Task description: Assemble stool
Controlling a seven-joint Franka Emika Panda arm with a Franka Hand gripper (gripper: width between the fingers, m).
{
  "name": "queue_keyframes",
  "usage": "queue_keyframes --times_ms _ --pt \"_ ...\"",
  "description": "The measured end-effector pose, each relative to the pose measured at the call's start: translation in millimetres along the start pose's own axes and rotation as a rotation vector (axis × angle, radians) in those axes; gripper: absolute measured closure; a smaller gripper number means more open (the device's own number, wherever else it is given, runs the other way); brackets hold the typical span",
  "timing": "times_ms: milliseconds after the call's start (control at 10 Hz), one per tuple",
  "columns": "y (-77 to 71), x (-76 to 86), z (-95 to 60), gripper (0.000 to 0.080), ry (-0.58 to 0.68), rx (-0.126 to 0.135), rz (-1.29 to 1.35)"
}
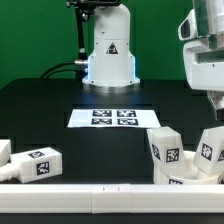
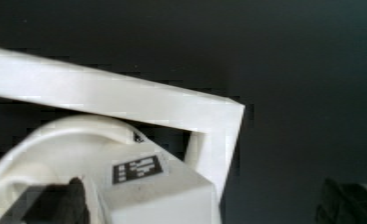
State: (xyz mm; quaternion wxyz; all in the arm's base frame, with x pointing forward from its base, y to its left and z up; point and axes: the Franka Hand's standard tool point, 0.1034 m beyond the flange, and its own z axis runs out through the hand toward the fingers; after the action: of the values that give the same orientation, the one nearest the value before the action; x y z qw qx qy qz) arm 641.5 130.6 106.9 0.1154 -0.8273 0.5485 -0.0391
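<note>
Assembly judged unfinished; claw (image 2: 206,204) spread open, empty.
Seat disc (image 2: 55,150) is seen beneath it; a leg (image 1: 36,163) is left loose well aside.

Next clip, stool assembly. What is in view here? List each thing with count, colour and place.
table: one, black, under everything.
marker board: one, white with black tags, flat mid-table.
rail: one, white, along the near edge.
legs: two, white, exterior view's left by the rail; one cut off by the picture edge.
tagged parts: white, clustered at the exterior view's right; count unclear.
seat: one, white, round, in the rail's corner in the wrist view.
base: one, white, far side.
arm: one, white, above the right cluster.
jaws: one pair, dark, wide apart, holding nothing.
</note>
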Motion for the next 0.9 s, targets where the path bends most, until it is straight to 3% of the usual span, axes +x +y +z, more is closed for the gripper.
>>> queue_keyframes --times_ms 200,300,400,700,900 --pt "-0.9 9.9 -5.2 0.0151 0.026 -0.046 -0.426" --pt "-0.6 3.4 -3.9 0.0151 0.029 -0.071 -0.56" --pt "-1.1 3.4 -3.3 0.0151 0.036 -0.062 -0.632" --pt "0.0 7.6 -3.6 0.0151 0.038 -0.074 -0.807" --pt "3.2 -1.4 -0.3 0.0151 0.009 -0.171 -1.233"
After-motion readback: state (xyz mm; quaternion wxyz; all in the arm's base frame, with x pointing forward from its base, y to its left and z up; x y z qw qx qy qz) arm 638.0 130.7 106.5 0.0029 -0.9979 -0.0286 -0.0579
